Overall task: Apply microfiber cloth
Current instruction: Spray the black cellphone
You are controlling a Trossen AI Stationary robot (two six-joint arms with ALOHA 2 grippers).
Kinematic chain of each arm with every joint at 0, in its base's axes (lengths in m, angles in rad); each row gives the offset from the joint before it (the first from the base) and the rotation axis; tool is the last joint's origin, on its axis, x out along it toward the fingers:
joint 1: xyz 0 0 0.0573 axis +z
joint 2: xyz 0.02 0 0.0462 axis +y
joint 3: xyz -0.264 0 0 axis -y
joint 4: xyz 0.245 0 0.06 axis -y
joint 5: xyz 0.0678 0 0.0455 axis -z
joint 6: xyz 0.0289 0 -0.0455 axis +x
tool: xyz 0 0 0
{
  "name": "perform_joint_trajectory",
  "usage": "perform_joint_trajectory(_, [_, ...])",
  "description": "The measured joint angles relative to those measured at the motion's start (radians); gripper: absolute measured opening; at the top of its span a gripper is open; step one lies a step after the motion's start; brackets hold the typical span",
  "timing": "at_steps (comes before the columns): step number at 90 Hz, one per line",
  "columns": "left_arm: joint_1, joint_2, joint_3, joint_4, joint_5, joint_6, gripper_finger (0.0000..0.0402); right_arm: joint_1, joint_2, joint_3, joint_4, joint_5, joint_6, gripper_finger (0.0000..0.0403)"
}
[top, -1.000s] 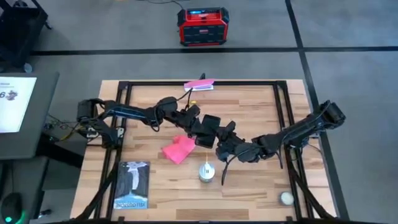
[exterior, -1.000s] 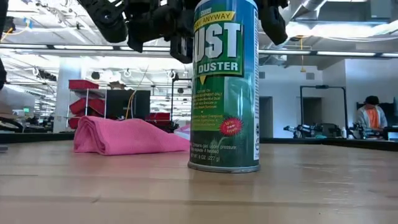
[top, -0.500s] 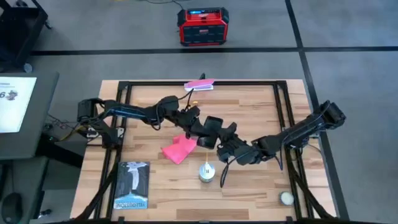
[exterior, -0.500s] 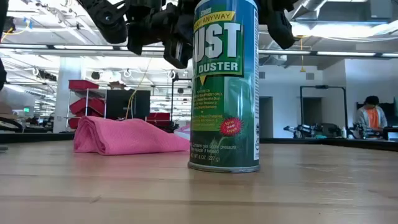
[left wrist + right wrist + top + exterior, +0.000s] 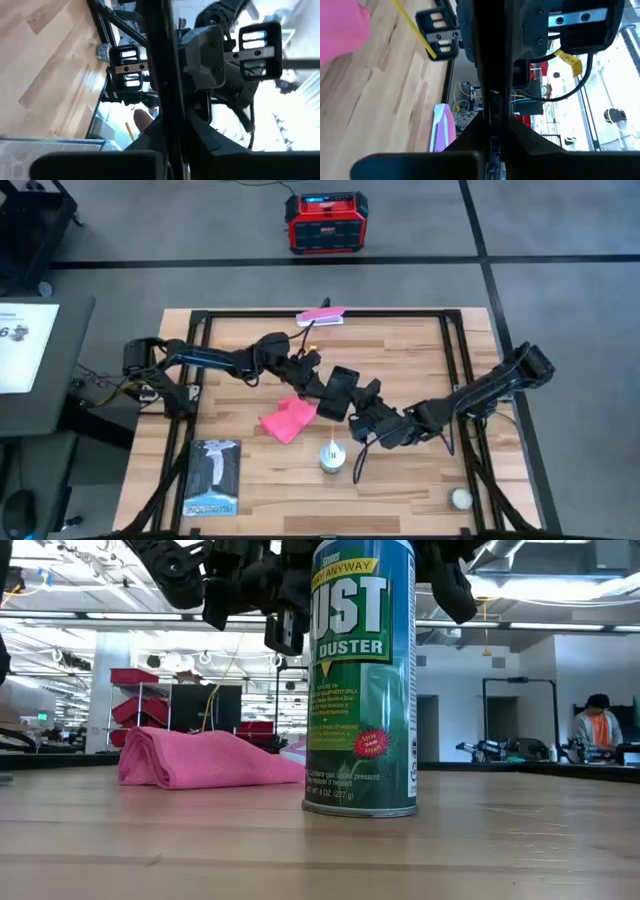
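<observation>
A black phone (image 5: pixel 344 383) hangs in the air above the table's middle, between my two grippers. My left gripper (image 5: pixel 327 392) comes at it from the table's left and my right gripper (image 5: pixel 364 408) from the right; both are shut on it. Both wrist views show the phone edge-on as a thin dark bar (image 5: pixel 161 75) (image 5: pixel 488 60). The microfiber cloth (image 5: pixel 288 420), bright pink and folded, lies flat on the table just near-left of the grippers (image 5: pixel 200 760); no gripper touches it. My left gripper pinches the phone's left end (image 5: pixel 172 145) between its two fingers, coming about level from the table's left. The phone runs on away from the fingers, edge-on, lifted clear of the table. My right gripper pinches the phone's opposite end (image 5: pixel 491 120) between its two fingers, coming from the table's right, slanting toward the far side. The phone runs straight out from the fingers, clear of the table.
A green duster can (image 5: pixel 332 455) stands upright just near of the grippers (image 5: pixel 360 680). A dark booklet (image 5: pixel 213 477) lies at the near left, a small white round tub at the near right, and a pink-and-white flat item (image 5: pixel 322 317) at the far edge.
Both grippers have stayed shut on the phone above the table's middle. In the low view the dark gripper parts left of the can have sunk and turned a little.
</observation>
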Motion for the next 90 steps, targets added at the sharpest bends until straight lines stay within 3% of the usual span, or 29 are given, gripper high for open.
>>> perform_joint_trajectory(22, [-0.001, 0.001, -0.002, -0.005, 0.015, 0.258, 0.0007, 0.000, 0.000, 0.000, 0.051, -0.005, 0.087, 0.0131])
perform_joint_trajectory(36, [0.014, 0.002, -0.004, 0.024, 0.002, 0.395, 0.0007, -0.003, -0.002, 0.000, 0.100, 0.029, 0.084, 0.0174])
perform_joint_trajectory(72, [0.116, -0.067, -0.005, -0.009, -0.017, 0.595, 0.0007, -0.006, -0.002, 0.004, 0.142, 0.151, 0.109, 0.0186])
perform_joint_trajectory(90, [0.195, -0.125, -0.005, -0.135, -0.034, 0.778, 0.0006, 0.002, -0.007, 0.005, 0.163, 0.234, 0.175, 0.0194])
